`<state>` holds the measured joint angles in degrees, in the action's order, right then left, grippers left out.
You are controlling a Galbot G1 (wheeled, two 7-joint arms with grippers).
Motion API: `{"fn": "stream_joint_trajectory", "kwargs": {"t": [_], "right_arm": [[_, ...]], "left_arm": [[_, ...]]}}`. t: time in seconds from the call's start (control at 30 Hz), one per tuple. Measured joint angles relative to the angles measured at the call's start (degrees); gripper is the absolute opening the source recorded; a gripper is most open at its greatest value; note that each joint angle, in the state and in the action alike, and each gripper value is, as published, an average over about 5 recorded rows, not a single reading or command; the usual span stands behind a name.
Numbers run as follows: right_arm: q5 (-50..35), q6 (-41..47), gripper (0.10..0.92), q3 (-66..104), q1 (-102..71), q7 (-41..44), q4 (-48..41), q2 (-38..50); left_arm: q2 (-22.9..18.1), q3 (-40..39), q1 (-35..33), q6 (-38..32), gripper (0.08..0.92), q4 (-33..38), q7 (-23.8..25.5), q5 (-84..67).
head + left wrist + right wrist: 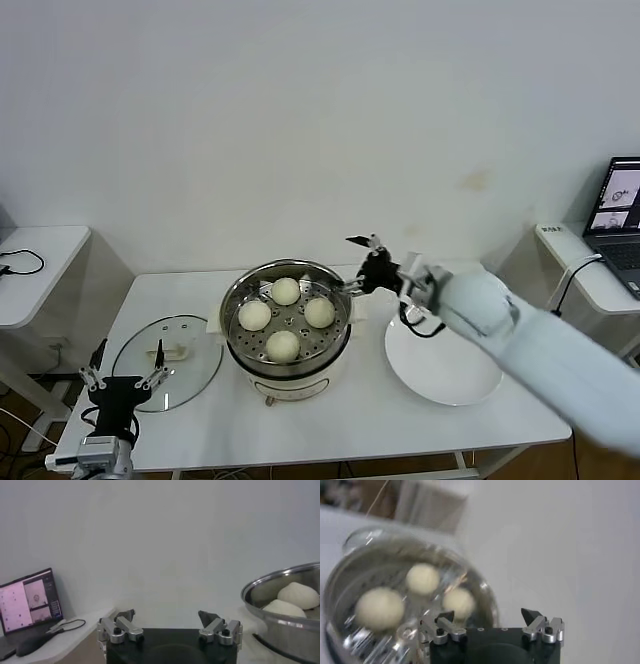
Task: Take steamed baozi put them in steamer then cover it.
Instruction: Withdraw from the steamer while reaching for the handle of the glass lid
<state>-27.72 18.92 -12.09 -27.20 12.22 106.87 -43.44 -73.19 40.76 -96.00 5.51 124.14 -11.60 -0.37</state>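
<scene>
The steel steamer [345,330] stands mid-table on its cream-white base and holds four cream-white baozi [285,291] on the perforated tray. In the right wrist view three baozi [379,608] show in the pot [485,592]. My right gripper [362,263] is open and empty, just above the steamer's far right rim. The glass cover [135,352] with its cream-white handle lies flat on the table left of the steamer. My left gripper [124,379] is open and empty at the table's front left, by the cover's near edge. The left wrist view shows the pot's rim [280,577] with two baozi [298,594].
A flat white plate [440,370] lies right of the steamer, under my right arm. A side table [30,270] with a cable stands at the left. Another side table with a laptop [615,215] stands at the right. A white wall is behind.
</scene>
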Motion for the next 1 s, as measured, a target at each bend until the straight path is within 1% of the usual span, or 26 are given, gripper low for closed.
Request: {"fn": "stream_joint_trajectory", "kwargs": {"t": [0.27, 0.5, 0.7, 1.0], "right_arm": [[3.04, -11.03, 0.823, 29.25, -27.47, 0.33, 1.24, -8.31], [3.59, -17.98, 0.823, 48.73, -44.54, 1.57, 1.79, -16.6], [4.39, -21.7, 0.823, 58.56, -54.1, 1.93, 2.48, -22.14], [4.77, -24.09, 0.823, 64.68, -61.24, 2.23, 3.82, -27.5]], "left_arm": [[1.55, 0.32, 1.59, -2.05, 0.823, -3.83, 0.53, 6.97], [4.64, 1.12, 2.04, -3.83, 0.823, -8.22, 1.76, 21.1], [8.11, 1.04, 2.95, -5.56, 0.823, -12.84, 2.85, 36.2], [12.35, -1.0, 6.69, -7.62, 0.823, -21.8, 4.1, 54.53]]}}
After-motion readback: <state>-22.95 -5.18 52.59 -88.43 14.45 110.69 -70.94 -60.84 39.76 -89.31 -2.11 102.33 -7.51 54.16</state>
